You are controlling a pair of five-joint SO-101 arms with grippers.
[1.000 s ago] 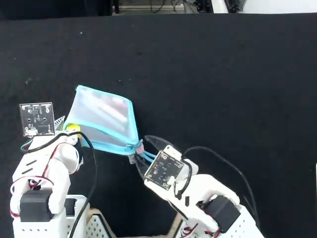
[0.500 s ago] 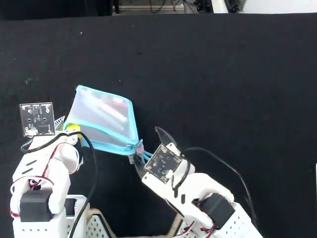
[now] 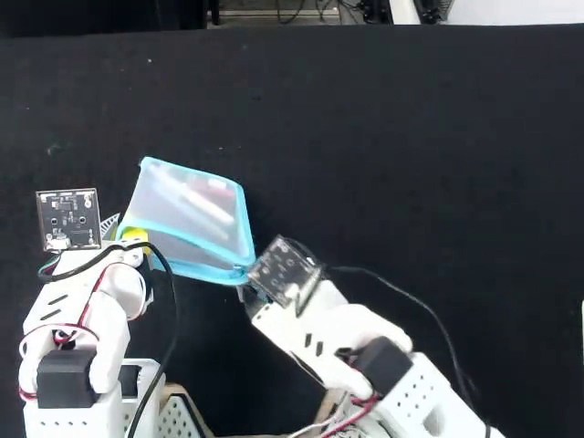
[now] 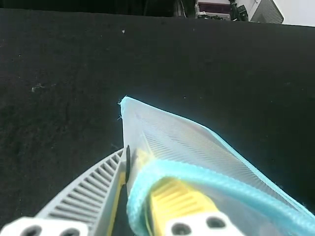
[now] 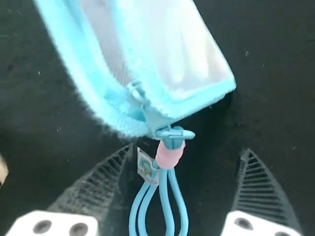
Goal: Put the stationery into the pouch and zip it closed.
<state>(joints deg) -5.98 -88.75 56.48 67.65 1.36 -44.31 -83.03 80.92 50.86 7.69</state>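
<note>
Pouch (image 3: pixel 192 224): one (left tool (image 4: pixel 140 191) gripping).

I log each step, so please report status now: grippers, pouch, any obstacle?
Left gripper shut on pouch edge. Right gripper open, fingers either side of zip pull cord, not gripping. Stationery inside pouch. Nothing blocks the cord.

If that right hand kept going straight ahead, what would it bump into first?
Likely the zip pull with its pink bead; its blue cord lies between the open fingers of the right hand. Just beyond is the corner of the pouch, though depth is hard to judge.
</note>
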